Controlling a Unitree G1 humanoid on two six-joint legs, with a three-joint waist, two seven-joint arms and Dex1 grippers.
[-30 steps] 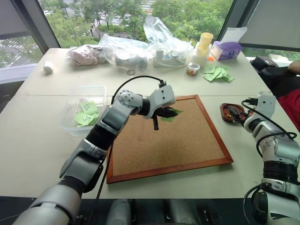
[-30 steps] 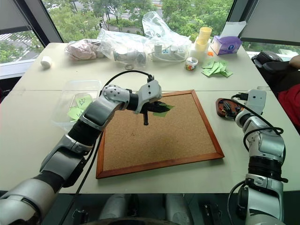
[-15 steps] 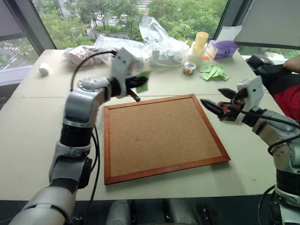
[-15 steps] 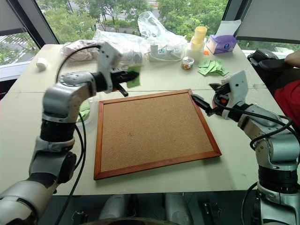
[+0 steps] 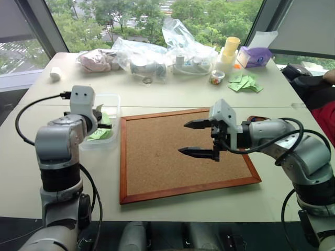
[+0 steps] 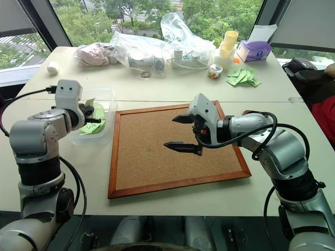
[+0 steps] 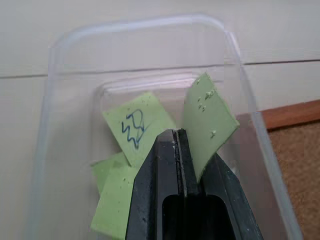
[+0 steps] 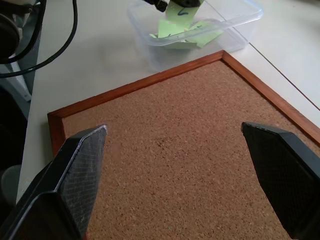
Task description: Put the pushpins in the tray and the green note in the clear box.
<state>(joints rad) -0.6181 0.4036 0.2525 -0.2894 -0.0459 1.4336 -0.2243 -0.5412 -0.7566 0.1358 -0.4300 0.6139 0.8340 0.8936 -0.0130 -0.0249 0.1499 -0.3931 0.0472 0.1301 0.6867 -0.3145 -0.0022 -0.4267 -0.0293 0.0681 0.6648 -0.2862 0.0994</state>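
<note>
The clear box (image 5: 112, 99) sits on the table left of the corkboard, with several green slips lying in it. One of them bears a blue scribble (image 7: 132, 132). My left gripper (image 7: 175, 137) hangs over the box, shut on the green note (image 7: 210, 117). That note stands upright at the fingertips, above the box rim (image 8: 240, 15). My right gripper (image 5: 183, 138) hovers over the middle of the corkboard, wide open and empty. Its fingers (image 8: 75, 175) point toward the box. The tray and the pushpins are hidden behind my right forearm.
The wood-framed corkboard (image 5: 157, 167) lies bare at the table's centre. At the back are clear plastic bags (image 5: 157, 55), yellow cups (image 5: 229, 49), a purple tissue box (image 5: 255, 55), a small jar (image 5: 215, 78) and a bunch of green slips (image 5: 243, 82).
My left arm swung left off the corkboard, carrying the note to the clear box. My right arm swung left from the tray to over the corkboard, staying open.
</note>
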